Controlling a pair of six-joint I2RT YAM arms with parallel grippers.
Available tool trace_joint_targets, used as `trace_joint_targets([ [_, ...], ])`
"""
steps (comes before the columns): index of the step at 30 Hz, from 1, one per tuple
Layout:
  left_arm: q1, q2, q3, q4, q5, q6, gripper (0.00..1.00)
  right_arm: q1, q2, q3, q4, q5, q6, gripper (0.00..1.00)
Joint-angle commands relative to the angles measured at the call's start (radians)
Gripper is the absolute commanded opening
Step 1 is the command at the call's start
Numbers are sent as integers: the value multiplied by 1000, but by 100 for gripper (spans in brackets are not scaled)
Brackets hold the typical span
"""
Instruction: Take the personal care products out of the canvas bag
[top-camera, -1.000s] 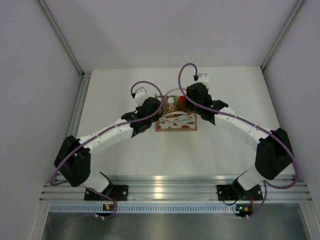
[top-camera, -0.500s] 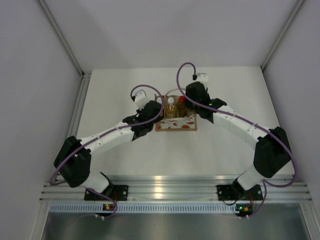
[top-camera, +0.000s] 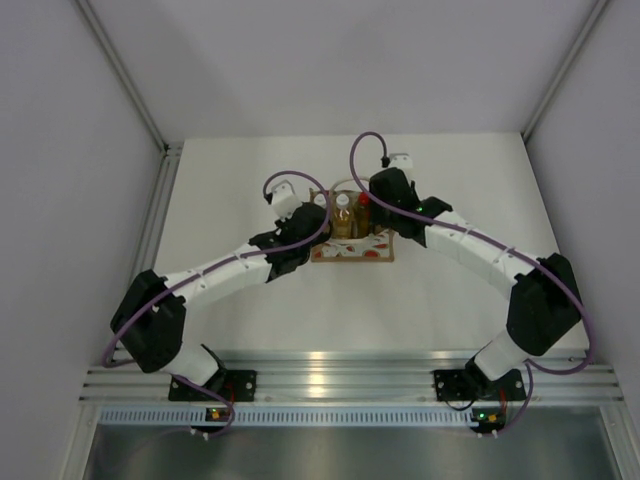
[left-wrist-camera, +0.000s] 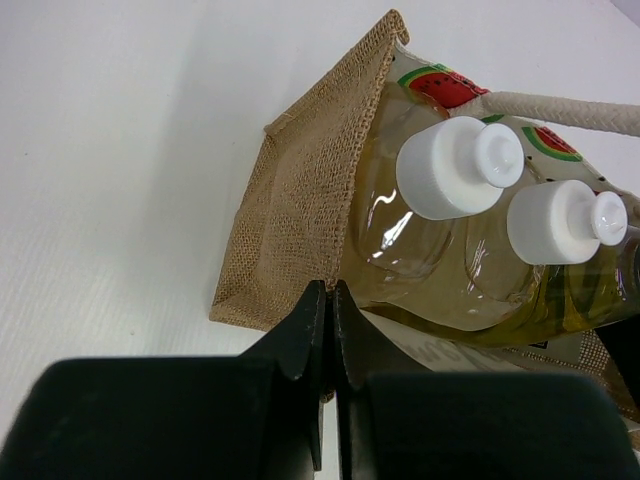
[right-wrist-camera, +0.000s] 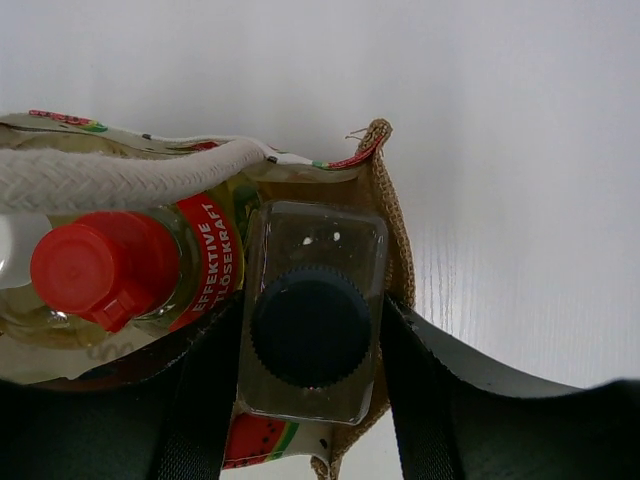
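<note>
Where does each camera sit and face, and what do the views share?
Top external: above and behind the bases, looking down at the table; both arms meet at the canvas bag.
Left wrist: on the left arm, looking past the left gripper, shut on the bag's edge, to two white-capped bottles.
Right wrist: on the right arm, looking down at the clear bottle inside the open right gripper.
Shared: all show the bag; both wrist views, its rope handle.
</note>
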Motion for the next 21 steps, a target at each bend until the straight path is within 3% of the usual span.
trace_joint_targets([
  [1, -13, 74, -24, -63, 87, -11, 0, 30, 19, -19, -110, -85, -6, 54],
  [11, -14, 48, -22, -61, 93, -9, 0, 20, 80, 7, -108, -57, -19, 47],
  [13, -14, 43, -26, -61, 93, -9, 0, 18, 92, 18, -108, -47, -23, 40],
  [17, -14, 29, -29, -61, 97, -15, 0, 20, 82, 56, -110, -18, -39, 4],
  [21, -14, 17, -30, -63, 94, -23, 0, 20, 40, 82, -113, 18, -48, 0],
])
